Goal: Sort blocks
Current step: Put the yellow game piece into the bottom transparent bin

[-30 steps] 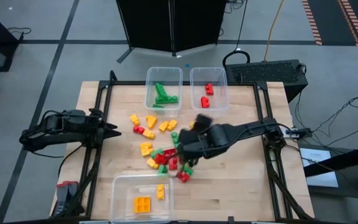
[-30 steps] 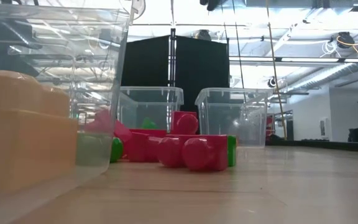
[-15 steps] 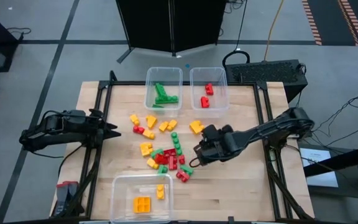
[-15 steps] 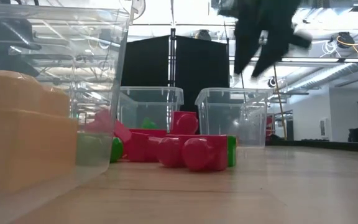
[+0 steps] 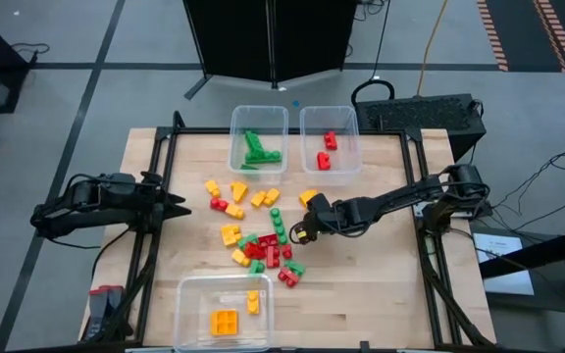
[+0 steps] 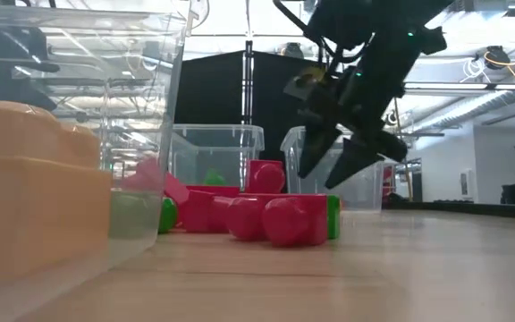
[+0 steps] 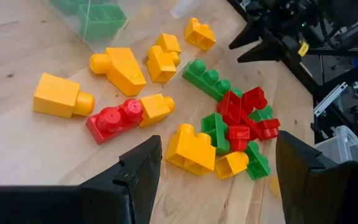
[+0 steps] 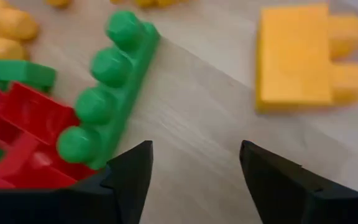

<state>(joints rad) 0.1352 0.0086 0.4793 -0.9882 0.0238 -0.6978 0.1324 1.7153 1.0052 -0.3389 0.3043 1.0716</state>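
The right gripper (image 5: 299, 235), fingers apart and empty, hangs beside the long green studded plastic brick (image 8: 104, 90).

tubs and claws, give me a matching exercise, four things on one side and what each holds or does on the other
Things:
1. far left tub
2. far right tub
3. near tub
4. right claw

States:
A. holds yellow-orange blocks
B. open, empty, over bare wood beside the long green block
C. holds red blocks
D. holds green blocks

Pairs: 1-D, 2-C, 3-A, 4-B

The left claw waits open at the table's left edge.
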